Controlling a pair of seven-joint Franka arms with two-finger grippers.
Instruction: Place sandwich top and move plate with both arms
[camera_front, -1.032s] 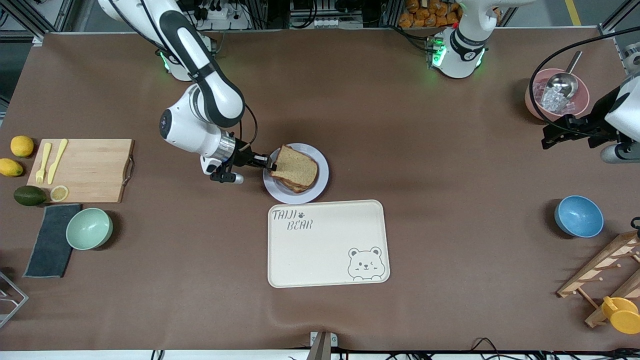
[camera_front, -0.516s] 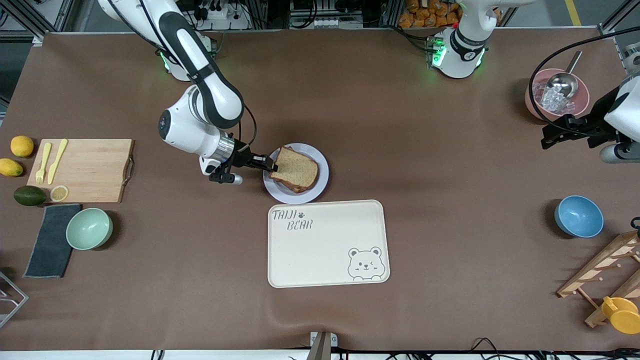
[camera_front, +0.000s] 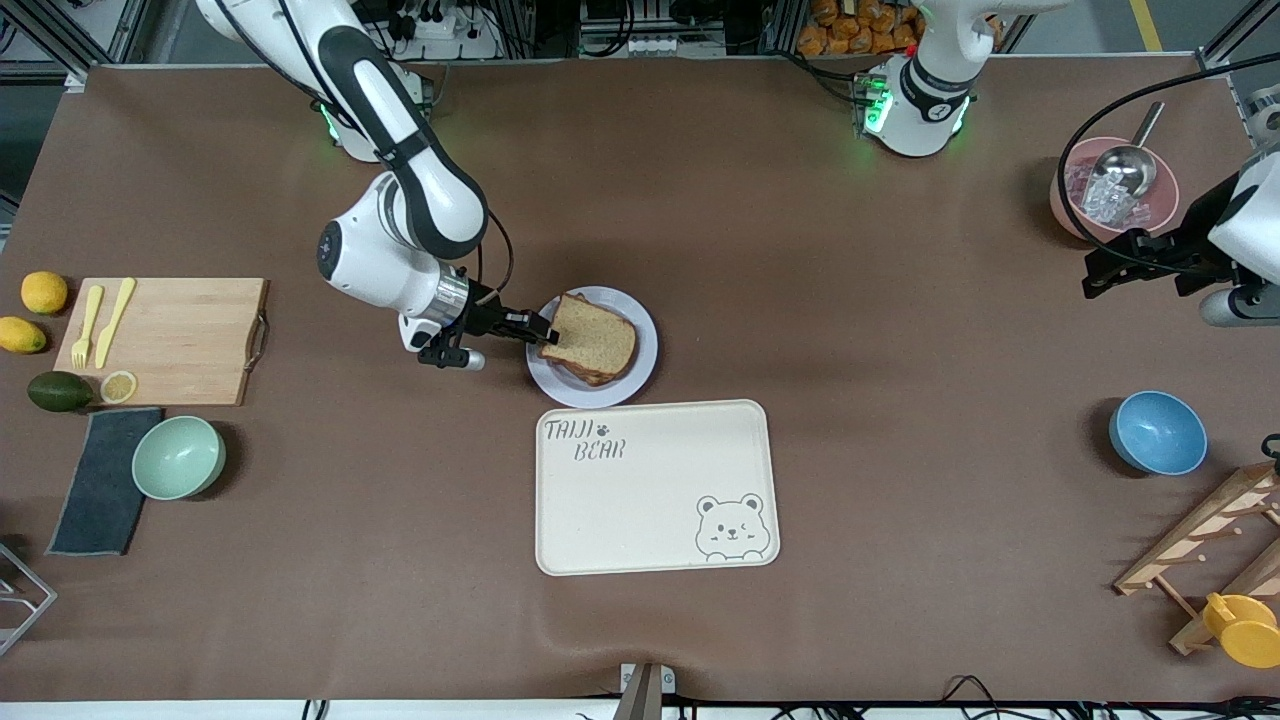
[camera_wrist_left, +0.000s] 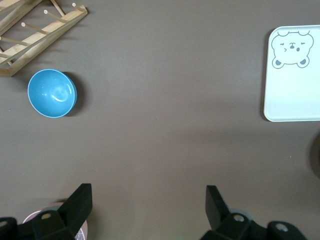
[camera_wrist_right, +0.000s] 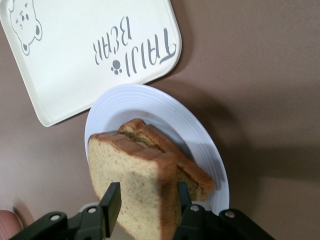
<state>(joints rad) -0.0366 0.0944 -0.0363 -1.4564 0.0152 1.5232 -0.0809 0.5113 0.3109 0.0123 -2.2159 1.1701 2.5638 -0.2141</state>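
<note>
Nearest the front camera, the cream tray (camera_front: 656, 487) with the bear drawing is lying bare on the tabletop (camera_front: 900, 560), just beside the plate (camera_front: 645, 345), which sits a little farther from the camera. On that plate the sandwich top (camera_front: 592, 336) is resting over the lower slice (camera_wrist_right: 192, 172), though not squarely: in the right wrist view one edge is tilting up toward the gripper while the lower slice pokes out beneath.

The right gripper (camera_front: 540, 333) is sitting at the plate's rim toward the right arm's end of the tabletop, its fingers (camera_wrist_right: 111, 202) straddling that raised edge of the bread. They look parted partway, one on each side of the slice, and I cannot tell whether they are gripping it or just flanking it.

Here is the worry: if those fingers are touching the crust when the arm pulls away, the slice is likely to drag sideways or slide off the stack. A low retreat could also nudge the plate toward the tray.

Over at the left arm's end, the left gripper (camera_wrist_left: 149, 212) is waiting above bare tabletop near the pink bowl (camera_front: 1070, 215), fingers spread wide, holding nothing. It has a long reach to the plate, so a mistimed two-arm lift could tip the plate and spill the sandwich.
</note>
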